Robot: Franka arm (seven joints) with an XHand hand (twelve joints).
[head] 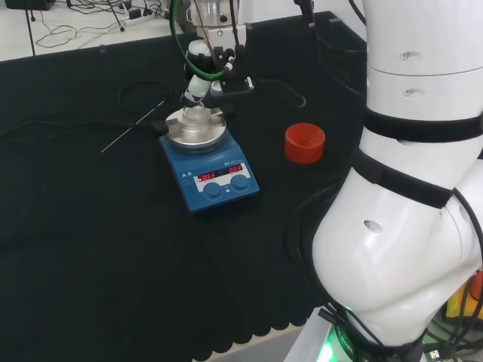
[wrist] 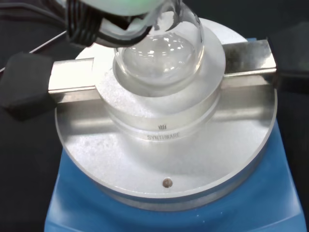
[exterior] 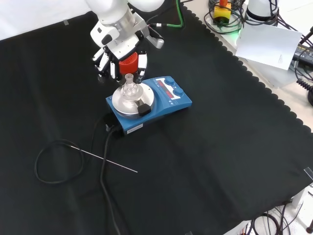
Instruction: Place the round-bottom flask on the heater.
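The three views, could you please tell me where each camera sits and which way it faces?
Head view: behind and above the base, facing the blue heater with its round metal block; white arm links at right.
Front view: opposite, looking down on the black cloth; the hand enters from the top.
Wrist view: looks onto the clear glass round-bottom flask.
All share heater and flask.

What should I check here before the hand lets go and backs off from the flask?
1. Flask seated in the well of the metal block on the heater: ok, its round bottom sits inside in the wrist view.
2. Flask upright: ok, its neck points up in the front view.
3. Hand released: cannot tell; its fingers are near the neck, contact unclear.
4. Retreat path: ok; the red stand is off to the side in the head view.
5. Thin rod away from the heater: ok.
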